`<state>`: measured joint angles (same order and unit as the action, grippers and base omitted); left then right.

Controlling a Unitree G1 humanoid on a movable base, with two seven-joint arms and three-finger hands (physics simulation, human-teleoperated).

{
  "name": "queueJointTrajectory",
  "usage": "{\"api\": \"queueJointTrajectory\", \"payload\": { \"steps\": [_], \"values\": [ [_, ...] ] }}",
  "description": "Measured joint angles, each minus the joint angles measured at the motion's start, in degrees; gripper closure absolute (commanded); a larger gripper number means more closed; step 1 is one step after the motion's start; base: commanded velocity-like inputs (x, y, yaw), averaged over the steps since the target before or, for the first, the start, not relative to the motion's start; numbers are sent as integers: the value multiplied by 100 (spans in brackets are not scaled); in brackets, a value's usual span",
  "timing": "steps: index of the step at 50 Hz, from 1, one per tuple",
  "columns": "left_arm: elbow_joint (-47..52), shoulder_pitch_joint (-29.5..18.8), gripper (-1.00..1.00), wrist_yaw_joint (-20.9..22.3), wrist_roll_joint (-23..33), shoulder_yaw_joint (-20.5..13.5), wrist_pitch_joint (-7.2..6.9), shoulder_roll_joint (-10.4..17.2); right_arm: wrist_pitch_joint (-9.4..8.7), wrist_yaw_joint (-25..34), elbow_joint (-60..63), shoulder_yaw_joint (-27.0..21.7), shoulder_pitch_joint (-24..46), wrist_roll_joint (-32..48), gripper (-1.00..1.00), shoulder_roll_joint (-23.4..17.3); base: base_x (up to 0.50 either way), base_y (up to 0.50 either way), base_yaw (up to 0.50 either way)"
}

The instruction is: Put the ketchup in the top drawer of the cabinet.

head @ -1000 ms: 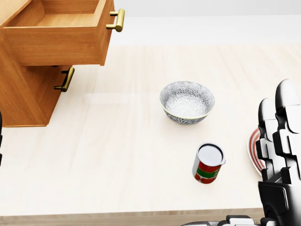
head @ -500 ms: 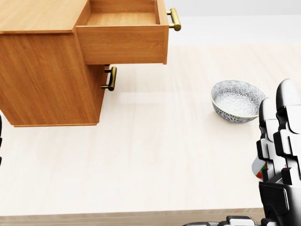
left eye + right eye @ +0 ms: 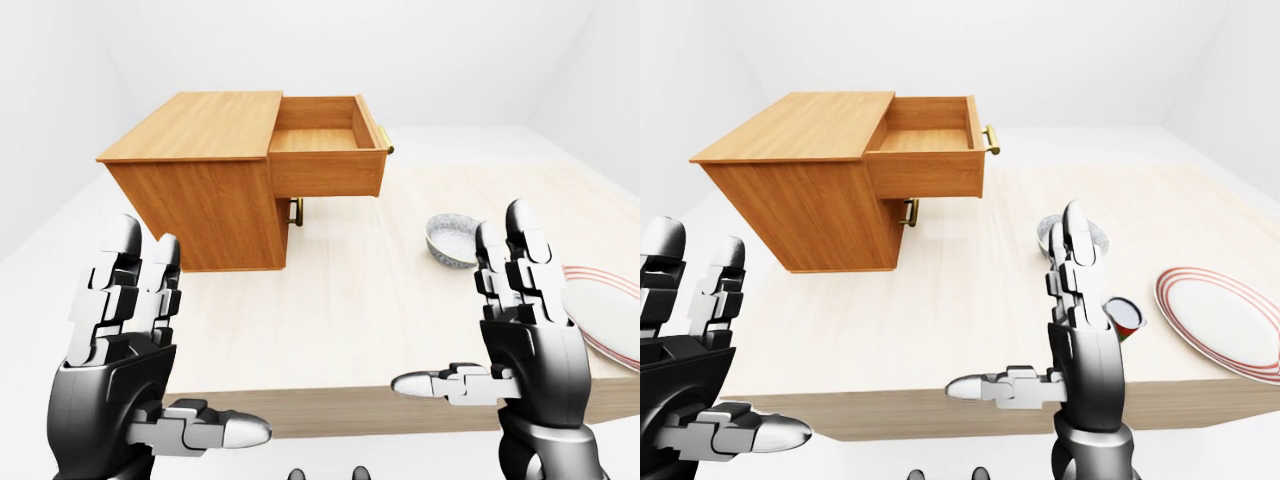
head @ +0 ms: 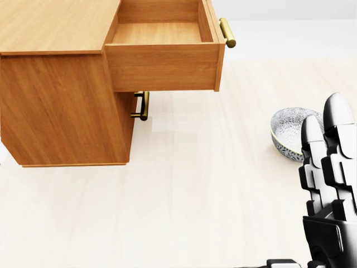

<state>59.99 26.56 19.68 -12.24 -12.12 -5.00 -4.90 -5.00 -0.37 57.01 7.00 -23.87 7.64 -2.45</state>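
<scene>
**A:** What do we see around the cabinet (image 3: 200, 190)?

**B:** We see the wooden cabinet standing on the pale table (image 3: 360, 300), and its top drawer (image 3: 325, 150) is pulled out to the cabinet's right in the left-eye view. The drawer shows only bare wood inside. A brass handle (image 4: 227, 32) sits on the drawer's outer face, and a second brass handle (image 4: 143, 106) shows on the lower drawer, tucked under the open one.

**A:** And the ketchup?

**B:** We find no bottle. The only red thing is a small can (image 3: 1126, 318) with a white top and a red and green side, in the right-eye view. It stands on the table well apart from the cabinet, toward the view's right, and our right hand (image 3: 1080, 330) hides part of it. Whether hand and can touch, we cannot tell.

**A:** What else lies to that side of the cabinet?

**B:** A patterned grey bowl (image 4: 290, 131) sits on the table, away from the cabinet and below the level of the open drawer in the head view. Farther from the cabinet is a white plate (image 3: 1220, 320) with red rings, just beyond the can.

**A:** How do our hands stand?

**B:** Both are raised, palms inward, holding nothing. The right hand's fingers (image 3: 525, 265) point upward side by side, thumb stretched toward the cabinet's side. Our left hand (image 3: 125, 340) does the same below the cabinet in the left-eye view, fingers extended and thumb out, well apart from the cabinet.
</scene>
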Motion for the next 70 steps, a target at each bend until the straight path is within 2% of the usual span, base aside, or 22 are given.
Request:
{"api": "queueJointTrajectory", "payload": {
  "steps": [29,70],
  "values": [
    [1,-19,-100,37,-23,-44,0,-22,0,80,-31,-70,-14,-185,-100,3,49,2,0],
    [1,-37,-100,55,-38,-66,0,-22,0,101,42,-222,-159,-500,-100,80,0,3,0]
  ]
}}
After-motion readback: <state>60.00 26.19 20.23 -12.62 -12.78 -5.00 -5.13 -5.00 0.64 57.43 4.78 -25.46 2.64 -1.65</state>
